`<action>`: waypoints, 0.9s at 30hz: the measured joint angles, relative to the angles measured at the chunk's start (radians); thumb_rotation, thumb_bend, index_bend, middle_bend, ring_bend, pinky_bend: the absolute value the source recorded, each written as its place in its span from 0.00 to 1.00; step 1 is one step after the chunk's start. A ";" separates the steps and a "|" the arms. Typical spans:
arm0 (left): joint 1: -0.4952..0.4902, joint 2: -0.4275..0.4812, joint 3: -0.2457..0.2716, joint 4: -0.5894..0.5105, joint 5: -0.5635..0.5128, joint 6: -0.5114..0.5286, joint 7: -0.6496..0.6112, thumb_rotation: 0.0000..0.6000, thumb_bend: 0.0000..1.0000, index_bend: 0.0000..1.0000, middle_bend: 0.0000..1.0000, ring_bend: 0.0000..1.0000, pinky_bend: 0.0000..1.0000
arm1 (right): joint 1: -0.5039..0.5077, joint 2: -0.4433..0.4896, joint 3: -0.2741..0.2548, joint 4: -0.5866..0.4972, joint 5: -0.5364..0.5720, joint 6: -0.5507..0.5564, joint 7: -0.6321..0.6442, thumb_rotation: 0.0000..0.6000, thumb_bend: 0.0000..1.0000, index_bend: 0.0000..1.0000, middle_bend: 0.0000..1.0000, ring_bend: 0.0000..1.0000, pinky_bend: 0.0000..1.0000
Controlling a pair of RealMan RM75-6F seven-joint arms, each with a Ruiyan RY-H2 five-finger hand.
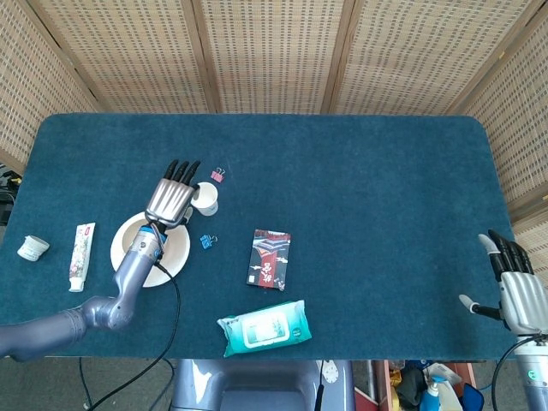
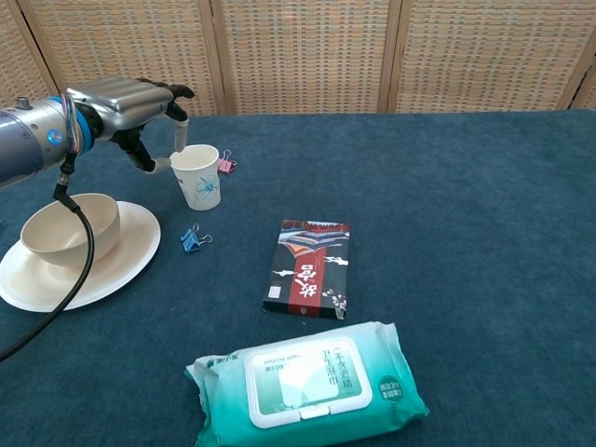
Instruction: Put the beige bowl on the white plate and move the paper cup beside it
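— Head view. Findings?
— Beige bowl (image 1: 137,250) seated on white plate (image 1: 175,251), left part of the blue table (image 1: 360,171); largely hidden under the left forearm. Paper cup (image 1: 205,198) upright just beyond the plate's far right edge, mouth up, long axis vertical. Left hand (image 1: 174,195) hovering palm down immediately left of the cup, fingers extended toward the far edge of the table; contact with the cup not discernible here. Right hand (image 1: 517,293) at the lower right corner, off the table's near right edge, fingers straight and slightly apart, holding nothing.

— Other items there?
— Pink clip (image 1: 217,175) behind the cup, blue clip (image 1: 208,241) beside the plate, dark booklet (image 1: 270,258) mid-table, wipes pack (image 1: 264,326) near the front edge, toothpaste tube (image 1: 79,254) and small white container (image 1: 32,247) far left.

— Chest view?
— Bowl (image 2: 72,228) sitting upright, opening up, on the left half of the plate (image 2: 130,250). Cup (image 2: 196,175) standing upright, blue flower print facing the camera, apart from the plate. Left hand (image 2: 130,104) above and left of the cup, fingers spread open, index fingertip at the rim, thumb tip at the left side; not closed on it. Right hand outside this view. Blue clip (image 2: 191,239) between cup and plate, pink clip (image 2: 224,165) just behind the cup.
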 measured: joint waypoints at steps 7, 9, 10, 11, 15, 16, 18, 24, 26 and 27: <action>-0.020 -0.019 0.011 0.029 -0.027 -0.014 0.004 1.00 0.38 0.46 0.00 0.00 0.00 | 0.000 0.001 0.002 0.006 0.006 -0.003 0.012 1.00 0.12 0.00 0.00 0.00 0.00; -0.023 -0.023 0.016 0.036 -0.032 -0.017 0.003 1.00 0.38 0.46 0.00 0.00 0.00 | 0.000 0.001 0.003 0.008 0.007 -0.003 0.015 1.00 0.12 0.00 0.00 0.00 0.00; -0.023 -0.024 0.020 0.038 -0.033 -0.017 0.003 1.00 0.38 0.46 0.00 0.00 0.00 | 0.000 0.001 0.003 0.008 0.008 -0.004 0.016 1.00 0.12 0.00 0.00 0.00 0.00; -0.024 -0.026 0.023 0.041 -0.034 -0.017 0.002 1.00 0.38 0.46 0.00 0.00 0.00 | 0.000 0.001 0.004 0.009 0.009 -0.005 0.017 1.00 0.12 0.00 0.00 0.00 0.00; -0.026 -0.030 0.033 0.052 -0.037 -0.017 0.002 1.00 0.38 0.46 0.00 0.00 0.00 | 0.000 0.001 0.003 0.010 0.008 -0.006 0.019 1.00 0.12 0.00 0.00 0.00 0.00; -0.027 -0.031 0.034 0.055 -0.039 -0.017 0.002 1.00 0.38 0.46 0.00 0.00 0.00 | 0.000 0.001 0.003 0.010 0.008 -0.005 0.019 1.00 0.12 0.00 0.00 0.00 0.00; -0.029 -0.035 0.035 0.061 -0.042 -0.017 0.001 1.00 0.38 0.46 0.00 0.00 0.00 | -0.001 0.002 0.004 0.008 0.008 -0.003 0.020 1.00 0.12 0.00 0.00 0.00 0.00; -0.039 -0.054 0.040 0.095 -0.049 -0.028 -0.003 1.00 0.38 0.46 0.00 0.00 0.00 | -0.003 0.003 0.006 0.010 0.013 -0.002 0.025 1.00 0.12 0.00 0.00 0.00 0.00; -0.041 -0.062 0.043 0.108 -0.052 -0.032 -0.004 1.00 0.39 0.46 0.00 0.00 0.00 | -0.003 0.003 0.007 0.011 0.014 -0.003 0.027 1.00 0.12 0.00 0.00 0.00 0.00; -0.042 -0.065 0.044 0.113 -0.053 -0.035 -0.005 1.00 0.39 0.47 0.00 0.00 0.00 | -0.003 0.003 0.007 0.012 0.015 -0.003 0.028 1.00 0.12 0.00 0.00 0.00 0.00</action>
